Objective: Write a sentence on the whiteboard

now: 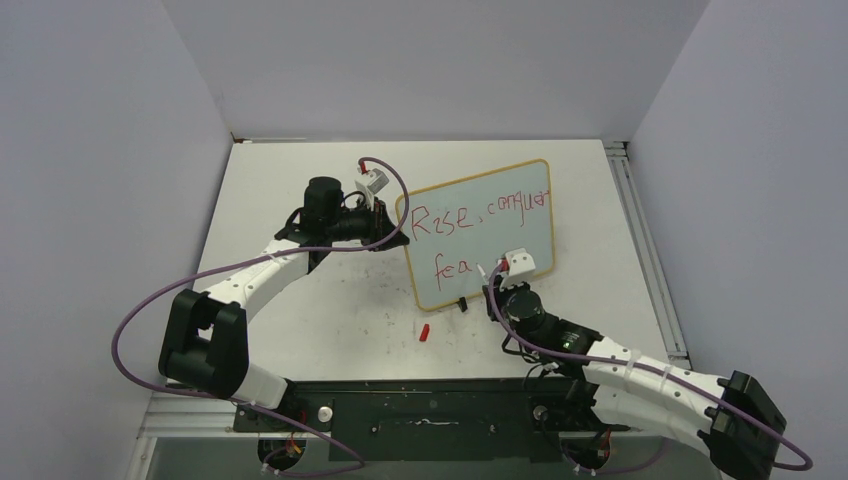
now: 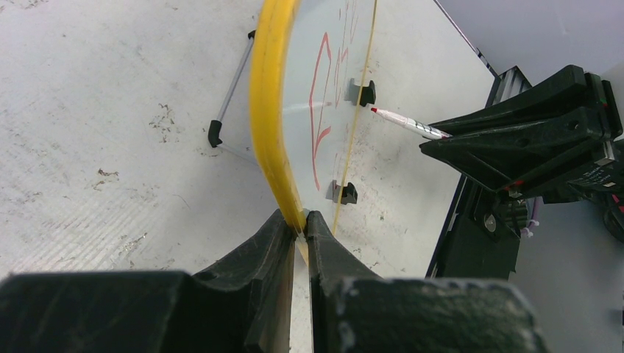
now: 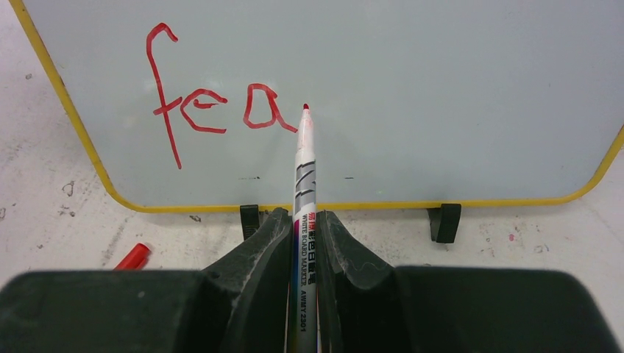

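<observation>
1. The left gripper (image 2: 303, 223) has its jaws nearly closed. They pinch the yellow frame at the left edge of the whiteboard (image 1: 520, 240). In the top view its fingers can be seen at that edge.
2. The whiteboard stands upright, a little leaned back, near the middle of the table (image 1: 330, 300), on two black clip feet (image 3: 445, 222). The left wrist camera sees it almost edge-on, so the writing there is squeezed and not readable.
3. The sentence (image 1: 447, 222) is in thin red letters: "Rise, conquer" in the upper line and only "fea" in the lower one. The right wrist view cuts the upper line off.
4. A red cap (image 1: 424, 331) lies on the table in front of the board's lower left corner, apart from both grippers.
5. The right gripper (image 3: 303, 224) is clamped on the barrel of the marker (image 3: 304, 176), low in front of the board, between the two feet.
6. The marker's red tip points at the surface just right of the "a". It seems very close, but I cannot tell if it touches.
</observation>
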Controlling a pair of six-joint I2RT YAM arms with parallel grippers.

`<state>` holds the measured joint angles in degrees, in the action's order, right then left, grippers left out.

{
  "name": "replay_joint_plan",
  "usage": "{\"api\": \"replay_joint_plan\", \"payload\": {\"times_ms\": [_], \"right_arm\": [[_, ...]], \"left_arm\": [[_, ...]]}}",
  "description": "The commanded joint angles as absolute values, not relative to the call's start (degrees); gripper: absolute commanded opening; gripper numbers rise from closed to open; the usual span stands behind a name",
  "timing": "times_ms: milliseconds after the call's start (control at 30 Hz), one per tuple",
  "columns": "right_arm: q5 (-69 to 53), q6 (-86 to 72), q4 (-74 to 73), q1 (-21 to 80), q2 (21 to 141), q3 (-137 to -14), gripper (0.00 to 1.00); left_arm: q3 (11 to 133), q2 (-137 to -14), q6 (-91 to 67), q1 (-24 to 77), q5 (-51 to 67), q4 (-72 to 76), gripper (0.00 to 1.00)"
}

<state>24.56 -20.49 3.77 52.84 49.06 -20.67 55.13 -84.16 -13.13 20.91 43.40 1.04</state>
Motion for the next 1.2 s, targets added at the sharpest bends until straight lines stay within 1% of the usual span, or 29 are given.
{"api": "replay_joint_plan", "payload": {"times_ms": [0,700,1167], "right_arm": [[23.63,-17.89,6.85,52.24,49.84,-23.27,0.05],[23.24,-14.96,14.03,51.35,56.80,-25.13,0.05],[23.85,-17.19,12.28,49.82,57.25,-23.69,0.05]], "left_arm": [[57.05,-81.61,-12.57,21.01,44.54,3.24,0.00],[57.13,-81.78,-12.57,21.01,44.65,3.23,0.00],[57.11,-81.61,-12.57,21.01,44.77,3.25,0.00]]}}
